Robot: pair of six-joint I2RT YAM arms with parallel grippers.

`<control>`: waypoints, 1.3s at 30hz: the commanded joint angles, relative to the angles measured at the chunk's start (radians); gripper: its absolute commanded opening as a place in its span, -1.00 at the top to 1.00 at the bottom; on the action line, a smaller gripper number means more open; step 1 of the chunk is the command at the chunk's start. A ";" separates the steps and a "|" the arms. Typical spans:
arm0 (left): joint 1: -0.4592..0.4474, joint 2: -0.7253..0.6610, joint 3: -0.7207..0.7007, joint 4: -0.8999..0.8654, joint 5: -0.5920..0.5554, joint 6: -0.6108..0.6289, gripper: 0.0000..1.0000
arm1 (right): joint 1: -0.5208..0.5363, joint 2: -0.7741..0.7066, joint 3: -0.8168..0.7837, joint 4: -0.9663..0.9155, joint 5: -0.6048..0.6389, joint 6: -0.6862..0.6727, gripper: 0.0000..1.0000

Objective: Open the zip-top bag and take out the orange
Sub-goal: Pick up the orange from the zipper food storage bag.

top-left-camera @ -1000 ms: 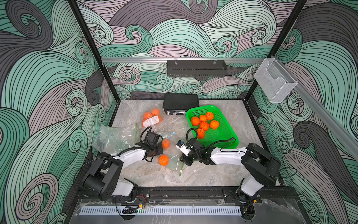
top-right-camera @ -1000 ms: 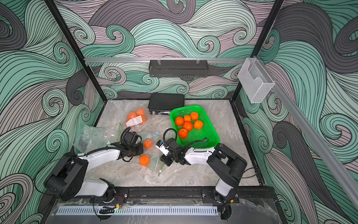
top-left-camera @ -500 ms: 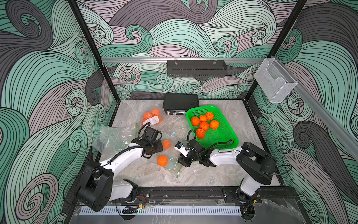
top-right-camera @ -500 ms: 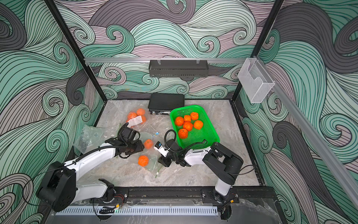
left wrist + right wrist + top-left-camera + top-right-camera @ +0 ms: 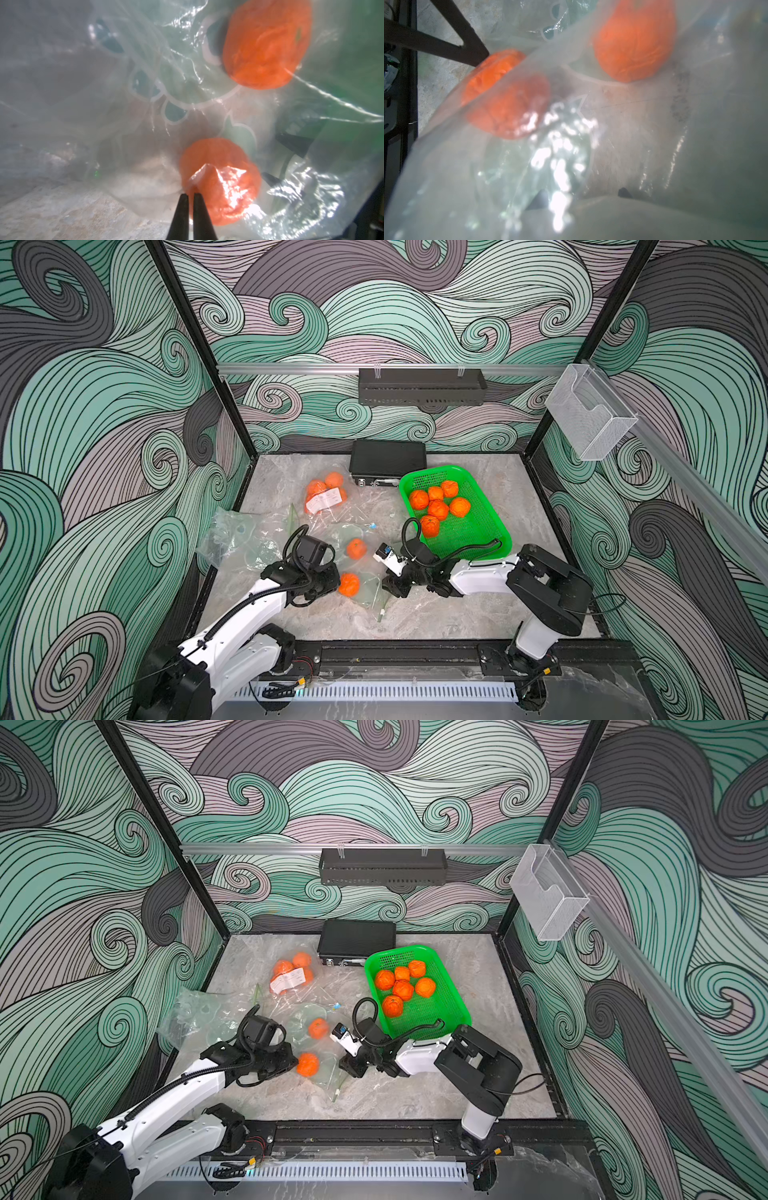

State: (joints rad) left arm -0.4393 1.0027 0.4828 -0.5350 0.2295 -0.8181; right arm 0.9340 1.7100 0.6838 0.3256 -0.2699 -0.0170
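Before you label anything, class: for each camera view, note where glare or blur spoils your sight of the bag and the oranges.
Left wrist view: white glare on the zip-top bag washes out part of the near orange; the far orange is soft. Right wrist view: all blurred behind film, glare mid-frame. Both top views: sharp, evenly lit, though clear plastic barely shows.

Both top views are bright, even and sharp. Wrist views are soft, with white glare on the bag (image 5: 556,158).
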 commanded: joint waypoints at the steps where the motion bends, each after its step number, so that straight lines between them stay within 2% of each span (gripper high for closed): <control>1: -0.006 0.051 -0.004 0.077 0.003 -0.023 0.86 | 0.003 -0.013 0.003 -0.003 -0.019 -0.006 -0.11; 11: -0.006 0.184 0.038 0.151 -0.034 -0.005 0.88 | 0.003 0.004 0.001 0.036 -0.073 -0.026 -0.21; 21: -0.006 0.205 0.123 0.095 -0.042 0.046 0.85 | 0.005 0.032 -0.016 0.141 -0.106 -0.047 -0.41; 30: -0.009 0.302 0.088 0.223 0.056 0.028 0.90 | 0.006 0.085 0.012 0.158 -0.139 -0.039 -0.49; 39: -0.036 0.368 0.070 0.285 0.074 0.011 0.92 | 0.038 0.121 0.051 0.168 -0.183 -0.034 -0.54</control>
State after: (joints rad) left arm -0.4572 1.3560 0.5705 -0.2798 0.2745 -0.7952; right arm 0.9558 1.8118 0.7002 0.4717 -0.4236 -0.0502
